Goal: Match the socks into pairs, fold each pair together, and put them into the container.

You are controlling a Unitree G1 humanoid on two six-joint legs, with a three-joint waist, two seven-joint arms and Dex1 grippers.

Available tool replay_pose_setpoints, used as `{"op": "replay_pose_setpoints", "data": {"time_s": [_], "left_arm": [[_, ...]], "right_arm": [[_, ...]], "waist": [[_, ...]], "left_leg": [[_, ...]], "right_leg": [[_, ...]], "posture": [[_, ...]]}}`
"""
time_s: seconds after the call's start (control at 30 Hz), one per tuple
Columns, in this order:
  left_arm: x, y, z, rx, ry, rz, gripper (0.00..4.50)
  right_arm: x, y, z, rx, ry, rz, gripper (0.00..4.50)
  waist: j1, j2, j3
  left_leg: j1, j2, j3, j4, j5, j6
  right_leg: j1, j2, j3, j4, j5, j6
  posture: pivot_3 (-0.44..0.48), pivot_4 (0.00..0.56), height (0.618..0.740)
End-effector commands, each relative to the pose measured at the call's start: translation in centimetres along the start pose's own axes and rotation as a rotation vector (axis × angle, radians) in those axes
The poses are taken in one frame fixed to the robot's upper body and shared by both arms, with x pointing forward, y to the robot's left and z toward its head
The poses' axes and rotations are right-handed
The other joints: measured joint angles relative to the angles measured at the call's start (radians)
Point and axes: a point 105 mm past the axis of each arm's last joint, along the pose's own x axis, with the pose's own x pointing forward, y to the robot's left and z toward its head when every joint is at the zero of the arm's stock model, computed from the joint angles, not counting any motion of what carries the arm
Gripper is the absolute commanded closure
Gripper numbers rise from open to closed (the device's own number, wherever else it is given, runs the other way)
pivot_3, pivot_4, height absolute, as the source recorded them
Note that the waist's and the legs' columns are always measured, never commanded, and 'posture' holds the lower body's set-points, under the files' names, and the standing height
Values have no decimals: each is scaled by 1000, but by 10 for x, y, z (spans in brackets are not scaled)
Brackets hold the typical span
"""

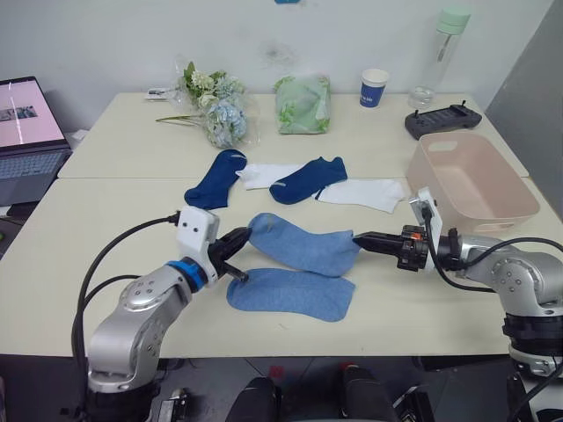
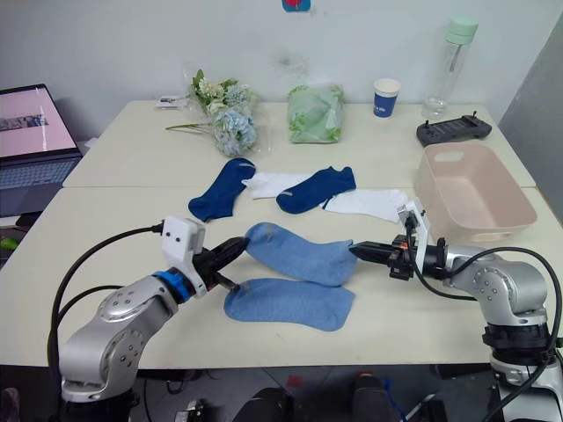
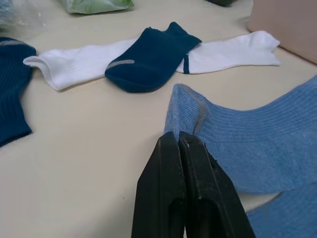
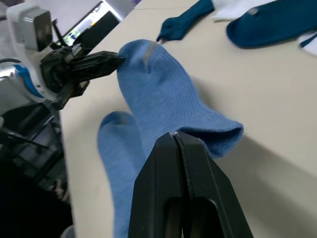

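Observation:
A light blue sock (image 1: 303,248) stretches across the near table between both grippers. My left gripper (image 1: 244,237) is shut on its toe end (image 3: 184,99), and my right gripper (image 1: 357,237) is shut on its cuff (image 4: 218,136). A second light blue sock (image 1: 290,294) lies flat just in front of it. Farther back lie two dark navy socks (image 1: 215,178) (image 1: 308,178) and two white socks (image 1: 264,174) (image 1: 374,193), partly overlapping. The pale pink container (image 1: 484,211) stands at the right, behind my right arm, and nothing shows inside it.
Along the back of the table are a bunch of flowers (image 1: 215,105), a pale green bag (image 1: 303,104), a paper cup (image 1: 374,88), a clear bottle (image 1: 447,48) and a black controller (image 1: 442,119). A laptop (image 1: 26,132) sits far left.

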Motion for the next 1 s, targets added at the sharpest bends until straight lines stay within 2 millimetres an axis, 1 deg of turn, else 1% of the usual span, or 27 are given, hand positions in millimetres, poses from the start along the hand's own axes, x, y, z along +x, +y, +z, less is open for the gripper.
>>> {"op": "replay_pose_setpoints", "data": {"time_s": [0.03, 0.2, 0.33, 0.6, 0.77, 1.0], "left_arm": [[-24, -18, 8, -13, -37, -74, 4500], [-41, -22, -2, -59, -12, -55, 4500], [-50, -22, -10, -88, 4, -29, 4500], [-58, -24, -22, -120, 10, 3, 4500], [-63, -27, -34, -143, 34, -9, 4500], [-65, -25, -40, -148, 36, 9, 4500]], "right_arm": [[-8, 22, 1, 6, 14, 85, 4493], [-9, 28, -4, 57, 19, 108, 4493], [-10, 27, -10, 68, 44, 105, 4493], [-7, 26, -18, 74, 58, 103, 4493], [-2, 23, -26, 71, 67, 91, 4493], [5, 16, -34, 71, 81, 71, 4493]], "waist": [[-1, 0, 0], [1, 0, 0], [1, 0, 0], [1, 0, 0], [1, 0, 0], [1, 0, 0]], "left_leg": [[0, 0, 0, -1, 0, 0], [0, 0, 1, 0, 0, 0], [2, 0, 2, -1, 0, 0], [2, 0, 3, -1, 0, 0], [1, 0, 3, -2, 0, 0], [1, 0, 3, -2, 0, 1]], "right_leg": [[0, 0, 0, 0, 0, 0], [1, 0, 0, 0, 0, 0], [2, 1, 0, 0, 0, 0], [2, 1, 0, -1, 0, 0], [2, 1, -1, -1, 0, 0], [2, 0, -1, -1, 0, 0]], "posture": [[0, 150, 740], [0, 150, 740], [0, 150, 740], [0, 150, 740], [0, 150, 740], [0, 150, 740]]}}
